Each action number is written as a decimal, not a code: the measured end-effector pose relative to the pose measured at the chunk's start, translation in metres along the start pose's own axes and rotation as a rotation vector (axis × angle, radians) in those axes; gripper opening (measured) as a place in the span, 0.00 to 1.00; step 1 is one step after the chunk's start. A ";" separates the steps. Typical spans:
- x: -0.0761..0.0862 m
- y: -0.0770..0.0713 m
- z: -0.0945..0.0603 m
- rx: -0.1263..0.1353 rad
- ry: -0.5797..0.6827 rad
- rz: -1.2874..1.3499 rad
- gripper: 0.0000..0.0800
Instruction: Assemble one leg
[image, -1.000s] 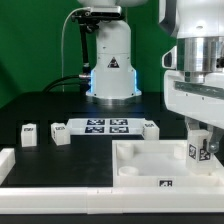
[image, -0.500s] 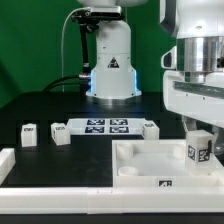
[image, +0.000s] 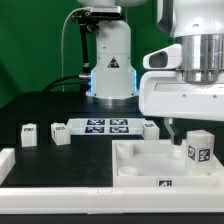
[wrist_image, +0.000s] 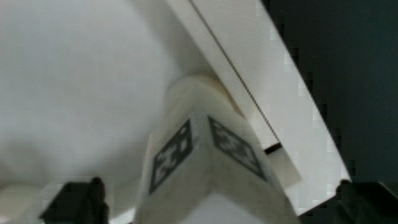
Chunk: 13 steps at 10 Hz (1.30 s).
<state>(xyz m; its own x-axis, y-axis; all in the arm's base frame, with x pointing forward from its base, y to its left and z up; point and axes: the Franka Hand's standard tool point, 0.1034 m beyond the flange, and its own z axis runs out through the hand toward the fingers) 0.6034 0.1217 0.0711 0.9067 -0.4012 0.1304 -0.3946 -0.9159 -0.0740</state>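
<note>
A leg (image: 199, 152), a small white peg with a square tag, stands upright in the near right corner of the white square tray (image: 150, 160) at the exterior view's right. My gripper (image: 192, 128) hangs just above it, open, its fingers spread wide and clear of the leg. In the wrist view the leg (wrist_image: 199, 150) shows two tagged faces between the dark fingertips (wrist_image: 75, 200), with gaps on both sides, and the tray's rim (wrist_image: 231, 60) runs past it. Three more legs (image: 29, 134), (image: 59, 135), (image: 150, 127) lie on the black table.
The marker board (image: 100, 126) lies between the loose legs. The arm's base (image: 110, 60) stands behind it. A white L-shaped border piece (image: 6, 165) lies at the exterior view's left front corner.
The gripper has turned about its wrist, opened and let go of the leg, which now stands uncovered in the tray corner. The other parts have not moved.
</note>
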 end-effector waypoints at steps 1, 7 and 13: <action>0.001 0.001 0.000 -0.001 0.000 -0.146 0.81; 0.002 0.004 0.000 -0.023 0.004 -0.472 0.81; 0.001 0.003 0.001 -0.015 0.003 -0.227 0.36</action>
<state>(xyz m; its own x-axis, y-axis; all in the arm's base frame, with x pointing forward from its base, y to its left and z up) 0.6028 0.1184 0.0701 0.9721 -0.1849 0.1446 -0.1828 -0.9828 -0.0279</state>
